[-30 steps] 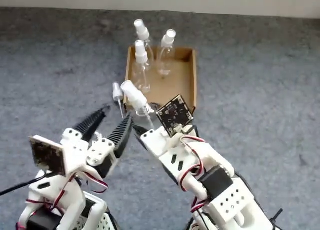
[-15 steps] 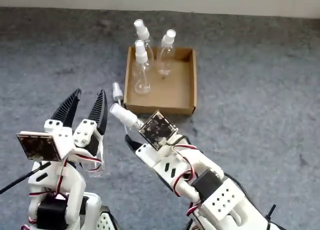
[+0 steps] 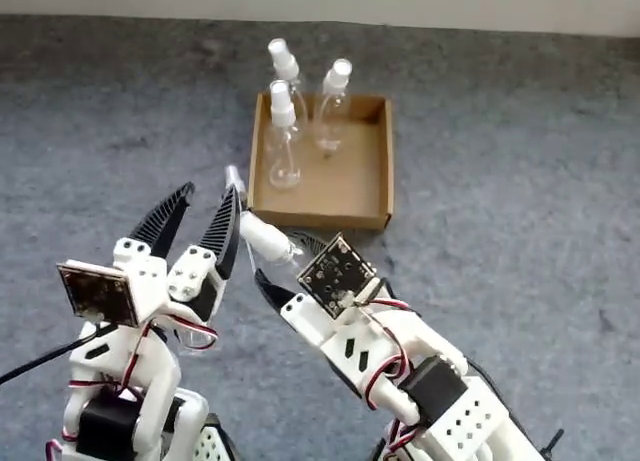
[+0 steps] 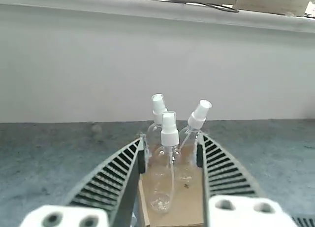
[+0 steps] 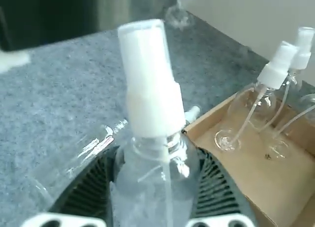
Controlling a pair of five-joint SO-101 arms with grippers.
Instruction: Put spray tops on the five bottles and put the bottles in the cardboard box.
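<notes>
clear bottle, white spray top, in right pincer.

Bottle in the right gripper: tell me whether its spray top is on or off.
On. A white spray top caps the neck of the bottle held in the right gripper.
</notes>
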